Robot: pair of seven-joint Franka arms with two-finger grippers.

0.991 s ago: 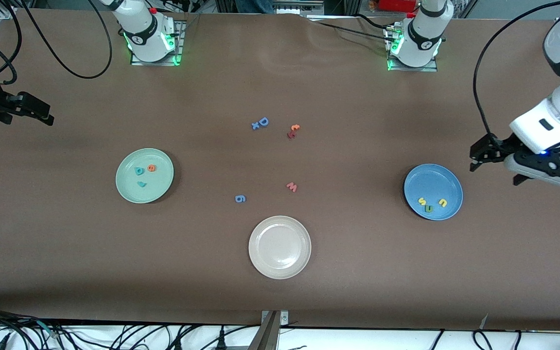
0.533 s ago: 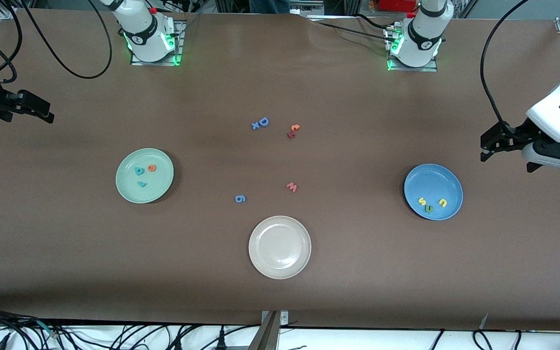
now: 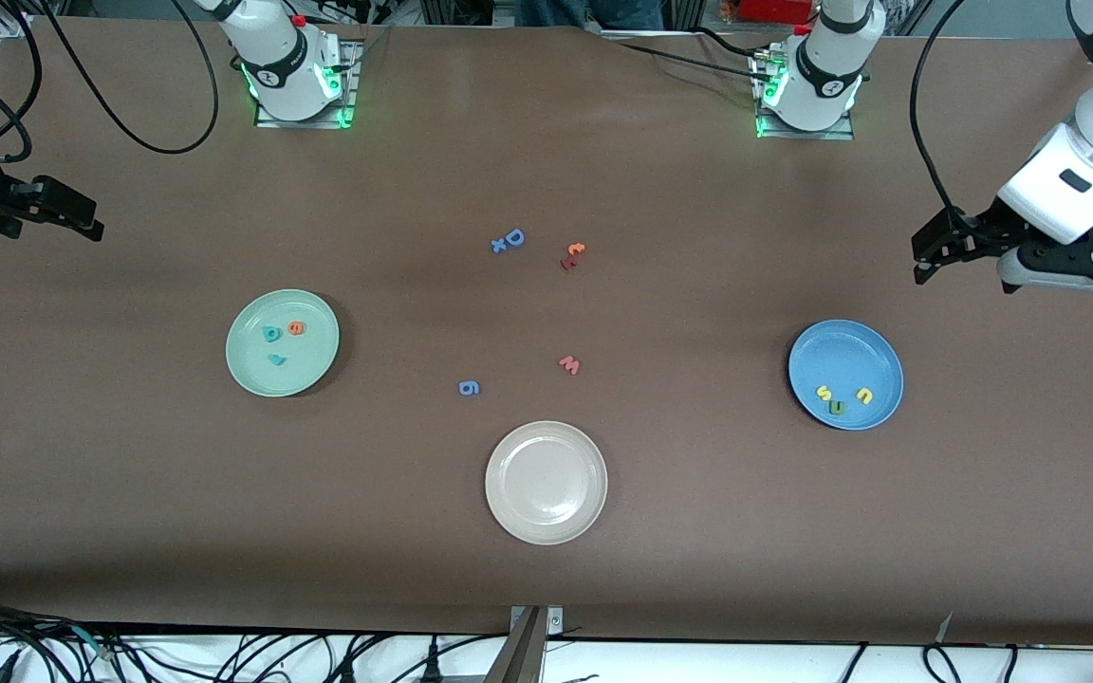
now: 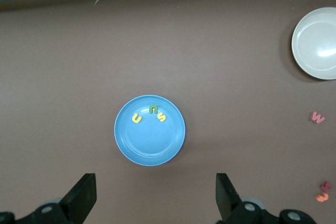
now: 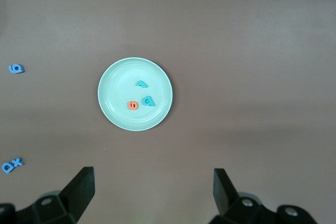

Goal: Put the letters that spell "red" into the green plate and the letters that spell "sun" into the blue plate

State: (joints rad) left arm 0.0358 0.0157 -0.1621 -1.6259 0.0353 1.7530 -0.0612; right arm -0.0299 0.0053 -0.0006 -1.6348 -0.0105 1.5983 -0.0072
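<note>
The three tiny foam letters that spell "red", a light teal "r" point(image 3: 276, 359), an orange "e" point(image 3: 296, 328) and a teal "d" point(image 3: 270, 333), lie inside the round pale mint-green plate point(image 3: 252, 375) toward the right arm's end of the surface, and the three that spell "sun", a yellow "s" point(image 3: 823, 392), a yellow arch-shaped letter point(image 3: 863, 396) and a dark green arch-shaped letter point(image 3: 837, 408), lie inside the round bright blue plate point(image 3: 879, 346) toward the left arm's end; which arch stands for "u" and which for "n" is too small to tell. Judged from this, both words are sorted and no pick seems left. The left hand point(image 4: 152, 198) hangs over bare surface just beside the blue plate, fingers spread wide and holding nothing; the right hand point(image 5: 152, 195) hangs near its own edge of the surface, well apart from the green plate, equally wide and empty. Each plate lies closer to its own arm. Between the plates lie a round cream-white plate point(image 3: 546, 483), a pink "w" point(image 3: 570, 364) and a blue "6" point(image 3: 470, 387).
</note>
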